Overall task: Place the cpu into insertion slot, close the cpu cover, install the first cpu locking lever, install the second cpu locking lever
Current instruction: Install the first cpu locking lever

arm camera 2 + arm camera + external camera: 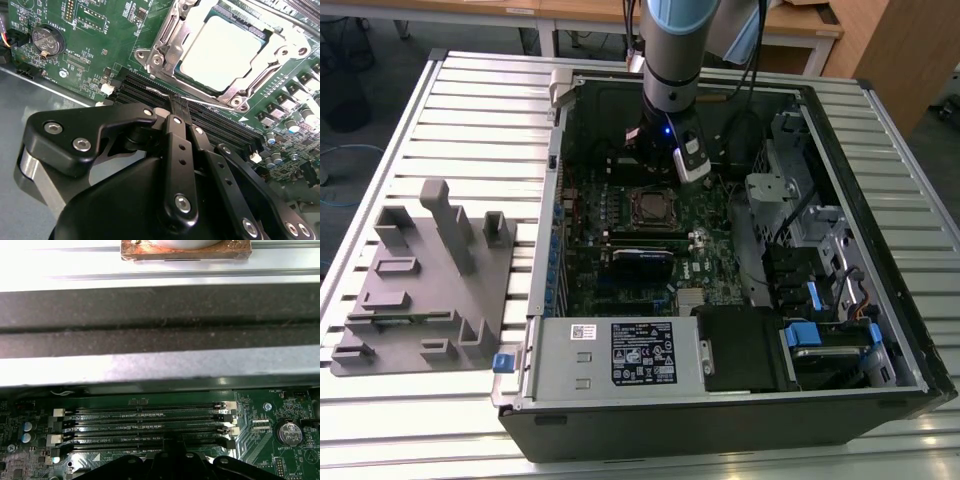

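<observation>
On the table at the exterior view's left stands a grey fixture block (420, 280), well apart from my work. Next comes the open computer case (545, 345) with the green motherboard (100, 55) lying flat in it.

In the second wrist view, a coin battery (47, 40) sits toward one edge of the board. Beside it are the long memory slots (145, 422), and my gripper (178, 102) hangs just over these. Its fingers are drawn narrow, tips nearly together, and hold nothing.

Beyond the tips, near the board's middle, is the insertion slot (632, 206). The cpu (225, 47) is seated in it, with the cpu cover (167, 42) lying down around it. Only the pale metal top shows through the window. I cannot tell whether the locking levers are latched.

I judge the cpu light, thin and stiff, with a slick top and a delicate underside. It is best gripped by two opposite edges, which the cover now hides.
</observation>
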